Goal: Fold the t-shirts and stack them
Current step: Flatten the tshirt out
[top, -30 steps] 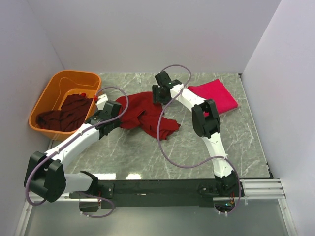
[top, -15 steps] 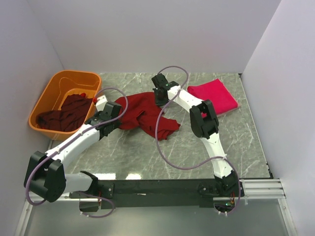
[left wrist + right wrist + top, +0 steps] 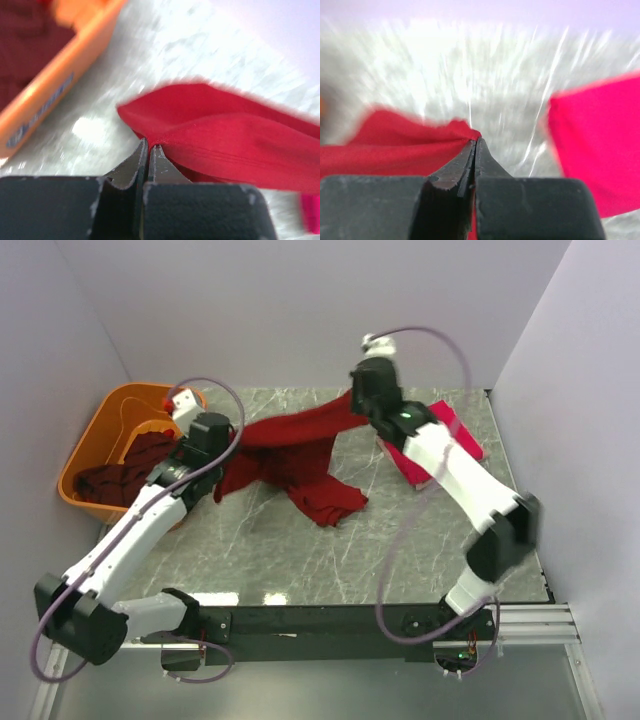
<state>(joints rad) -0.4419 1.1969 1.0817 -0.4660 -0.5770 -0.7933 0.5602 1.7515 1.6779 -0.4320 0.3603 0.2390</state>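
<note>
- The grey marbled stone-look counter [image 3: 400,540] sits inside plain pale lilac walls [image 3: 300,310] at the back and on both sides.
- The orange plastic tub [image 3: 84,443] stands at the counter's far-left corner, against the left wall. You have dark maroon cloth t-shirts [image 3: 125,475] heaped inside it.
- The crimson-pink folded cloth t-shirt [image 3: 462,438] lies flat at the far right, close to the right wall, and the right arm crosses above part of it.
- The dark red cloth t-shirt [image 3: 300,455] is over the far middle of the counter. Its upper edge is drawn taut between your two pincers, and its lower part hangs down to end in a crumpled tail near the counter's centre.
- The left pincer [image 3: 148,147] has its fingers pressed together on a hem fold of that shirt, just beside the tub's rim.
- The right pincer [image 3: 474,145] is likewise pinched closed on a peak of the same cloth, near the back wall, with the pink shirt just to its right.
- Both wrist views are blurred, so cloth detail there is poor.
- Bare marble shows from the shirt's tail to the black rail [image 3: 330,622] at the near edge.
</note>
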